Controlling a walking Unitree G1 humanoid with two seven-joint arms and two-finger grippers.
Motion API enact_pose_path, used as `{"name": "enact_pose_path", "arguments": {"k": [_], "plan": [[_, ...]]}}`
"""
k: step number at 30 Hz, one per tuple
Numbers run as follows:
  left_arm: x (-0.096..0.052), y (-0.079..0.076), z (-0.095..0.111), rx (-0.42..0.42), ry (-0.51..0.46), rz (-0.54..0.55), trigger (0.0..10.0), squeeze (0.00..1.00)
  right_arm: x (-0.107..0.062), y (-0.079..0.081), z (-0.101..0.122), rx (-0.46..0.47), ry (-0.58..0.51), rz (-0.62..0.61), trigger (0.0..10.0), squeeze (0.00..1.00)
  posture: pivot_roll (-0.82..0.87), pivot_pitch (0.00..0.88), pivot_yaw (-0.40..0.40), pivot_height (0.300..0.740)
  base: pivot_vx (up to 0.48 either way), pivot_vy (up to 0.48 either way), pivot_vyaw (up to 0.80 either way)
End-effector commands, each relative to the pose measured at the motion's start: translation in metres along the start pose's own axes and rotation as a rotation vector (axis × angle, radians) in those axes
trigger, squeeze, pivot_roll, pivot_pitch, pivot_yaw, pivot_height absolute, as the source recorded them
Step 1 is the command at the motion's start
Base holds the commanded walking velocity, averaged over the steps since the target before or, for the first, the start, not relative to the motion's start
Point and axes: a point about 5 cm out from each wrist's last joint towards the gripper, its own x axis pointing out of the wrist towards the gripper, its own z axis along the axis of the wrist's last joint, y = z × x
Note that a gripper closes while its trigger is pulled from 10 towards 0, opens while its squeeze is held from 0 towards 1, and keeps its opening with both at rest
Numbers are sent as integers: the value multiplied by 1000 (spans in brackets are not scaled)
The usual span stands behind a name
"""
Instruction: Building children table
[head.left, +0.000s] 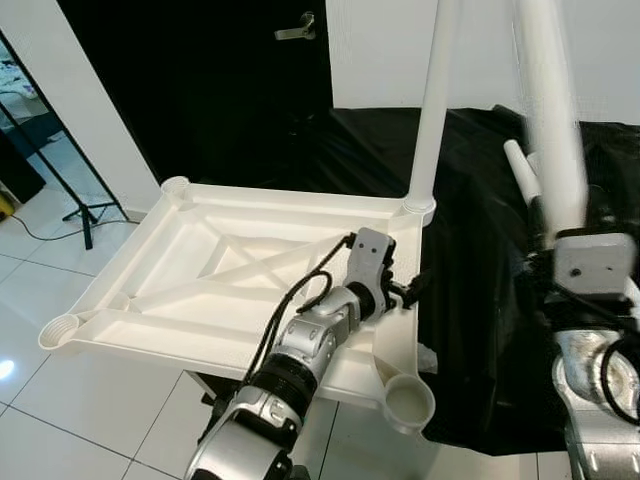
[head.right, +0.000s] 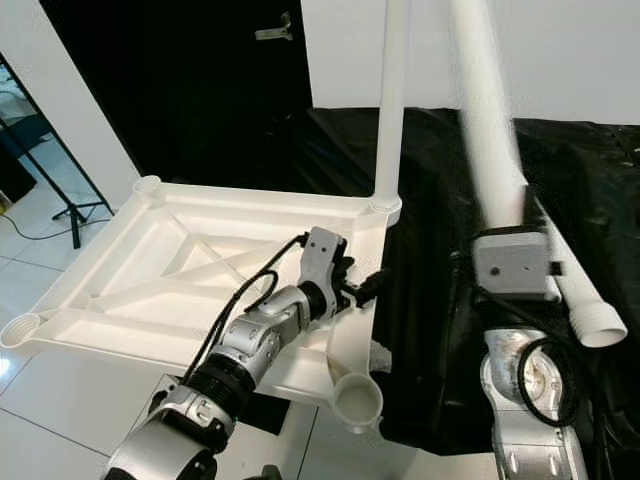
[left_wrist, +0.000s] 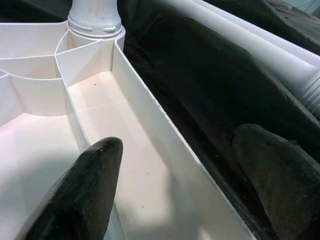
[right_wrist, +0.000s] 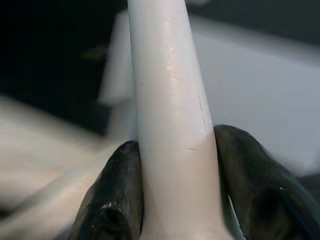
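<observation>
The white plastic children's table top (head.left: 200, 270) lies upside down, its ribbed underside facing up, with a round leg socket at each corner. It rests on something dark underneath and juts out over the white tiled floor (head.left: 60, 400), with its right edge against a black cloth-covered surface (head.left: 480, 300).

The far right socket holds one long white plastic table leg (head.left: 432, 110), standing upright. The near right socket (head.left: 410, 402) is an open cup, as are the near left socket (head.left: 58, 330) and the far left socket (head.left: 175, 186).

The left gripper (head.left: 405, 290) reaches over the right edge of the table top. In the left wrist view its fingers (left_wrist: 82, 190) are spread wide, one over the channel inside the rim, the other over the black cloth outside it, with the rim wall between them; I cannot tell whether either touches the wall.

The right gripper (right_wrist: 177, 185) is closed on a second white plastic table leg (head.right: 490, 130), its two black fingers (right_wrist: 117, 195) pressed against opposite sides of the tube. This leg is held up in the air to the right of the table top, tilted, above the black cloth. More loose white tubes (head.right: 585, 300) lie on the cloth beside the right arm.

Behind the table top is a dark door with a metal handle (head.left: 297, 30).
</observation>
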Motion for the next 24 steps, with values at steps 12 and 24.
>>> {"name": "enact_pose_path", "arguments": {"k": [12, 24], "plan": [[-3, -8, 22, 8, -218, -33, 10000, 0, 28, 2, -12, 141, 50, 97, 10000, 0, 103, 0, 26, 740, 0, 0, 0], [-19, -20, 54, 113, -448, -147, 10000, 0, 49, -6, -23, 290, 118, 46, 10000, 0, 124, 0, 27, 740, 0, 0, 0]]}}
